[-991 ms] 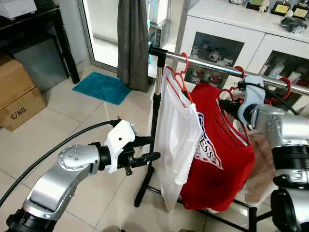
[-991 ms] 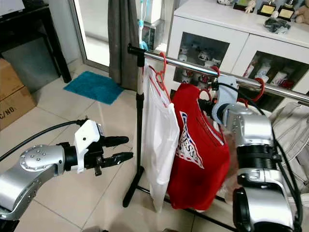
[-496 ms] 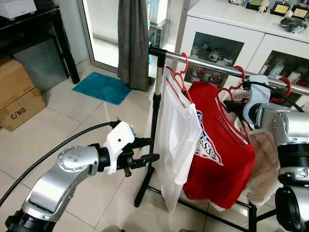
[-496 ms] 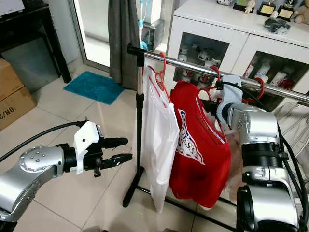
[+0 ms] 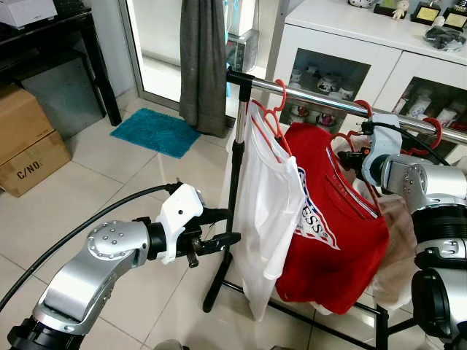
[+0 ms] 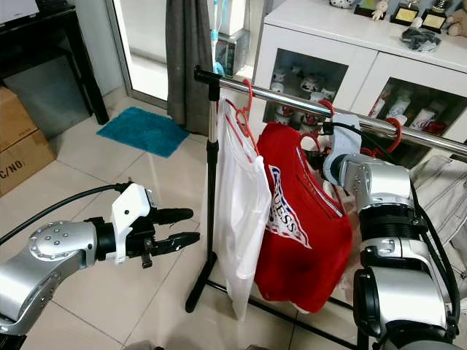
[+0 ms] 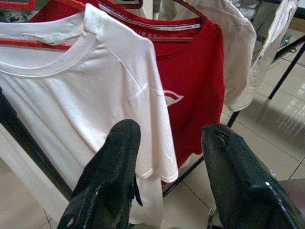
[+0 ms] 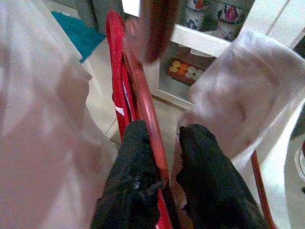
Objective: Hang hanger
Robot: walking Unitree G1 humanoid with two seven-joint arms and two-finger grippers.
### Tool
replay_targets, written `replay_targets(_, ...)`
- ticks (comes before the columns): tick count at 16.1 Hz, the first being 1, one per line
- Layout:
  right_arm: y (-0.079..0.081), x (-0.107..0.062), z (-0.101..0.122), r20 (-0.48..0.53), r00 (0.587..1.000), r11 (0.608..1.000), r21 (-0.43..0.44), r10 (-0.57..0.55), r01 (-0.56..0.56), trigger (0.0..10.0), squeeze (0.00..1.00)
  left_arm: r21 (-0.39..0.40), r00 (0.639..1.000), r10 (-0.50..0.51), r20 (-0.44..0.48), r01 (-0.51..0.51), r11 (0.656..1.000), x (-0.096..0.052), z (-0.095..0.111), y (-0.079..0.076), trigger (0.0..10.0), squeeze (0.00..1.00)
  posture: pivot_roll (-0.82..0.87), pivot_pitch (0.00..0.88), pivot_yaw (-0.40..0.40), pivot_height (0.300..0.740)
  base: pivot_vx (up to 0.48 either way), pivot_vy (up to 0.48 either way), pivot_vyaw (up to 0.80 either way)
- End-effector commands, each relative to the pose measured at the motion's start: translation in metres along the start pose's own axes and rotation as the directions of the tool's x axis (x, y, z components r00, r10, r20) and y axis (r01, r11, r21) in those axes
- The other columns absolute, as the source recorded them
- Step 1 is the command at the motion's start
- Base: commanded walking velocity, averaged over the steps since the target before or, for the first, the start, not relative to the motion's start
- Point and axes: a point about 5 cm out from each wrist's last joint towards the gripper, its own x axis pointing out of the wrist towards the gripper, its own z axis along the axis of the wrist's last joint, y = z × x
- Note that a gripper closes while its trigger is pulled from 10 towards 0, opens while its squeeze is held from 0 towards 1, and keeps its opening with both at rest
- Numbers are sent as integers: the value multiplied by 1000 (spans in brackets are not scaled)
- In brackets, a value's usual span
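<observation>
A metal clothes rail point(image 5: 321, 100) carries a white T-shirt point(image 5: 266, 211) on a red hanger at its left end. Beside it hangs a red T-shirt point(image 5: 332, 226) on a red hanger point(image 8: 145, 102), whose hook point(image 5: 363, 109) sits at the rail. My right gripper point(image 5: 352, 157) is just below the rail and is shut on that hanger's wire near the neck; its fingers point(image 8: 136, 157) pinch the wire. My left gripper point(image 5: 228, 226) is open and holds nothing. It hovers left of the rack's upright post, pointing at the white shirt point(image 7: 95, 95).
A beige garment point(image 5: 398, 248) hangs right of the red shirt, with another red hook point(image 5: 436, 131) on the rail. Behind stand a white glass-door cabinet point(image 5: 350, 51) and a grey curtain point(image 5: 203, 65). Cardboard boxes point(image 5: 25, 142), a black table point(image 5: 51, 44) and a teal mat point(image 5: 157, 131) lie left.
My right gripper stayed about in place with the red hanger, and the red shirt swung a little. The left arm stayed almost still.
</observation>
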Motion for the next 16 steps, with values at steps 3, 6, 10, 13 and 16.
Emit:
replay_targets(3,-5,0,6,20,1000,1000,5,-7,7,0,0,25,1000,-7,18,6,1000,0,6,0,10000,0,-1,0,-72,740,0,0,0)
replay_targets(6,-5,-2,7,24,1000,1000,3,1,-1,0,0,27,1000,-10,20,9,1000,1,6,0,10000,0,-2,0,-73,740,0,0,0)
replay_targets(10,-6,-2,9,32,999,1000,-14,-1,1,0,0,25,1000,-11,19,10,1000,1,6,0,10000,0,-5,0,-73,740,0,0,0)
replay_targets(13,-8,-5,11,56,998,999,-19,-24,25,0,0,25,1000,2,21,-2,1000,1,6,0,10000,0,-5,0,-73,740,0,0,0)
replay_targets(16,-4,-15,13,110,994,1000,-9,-21,22,0,0,20,997,55,44,-56,998,1,8,2,10000,0,2,5,-69,740,0,0,0)
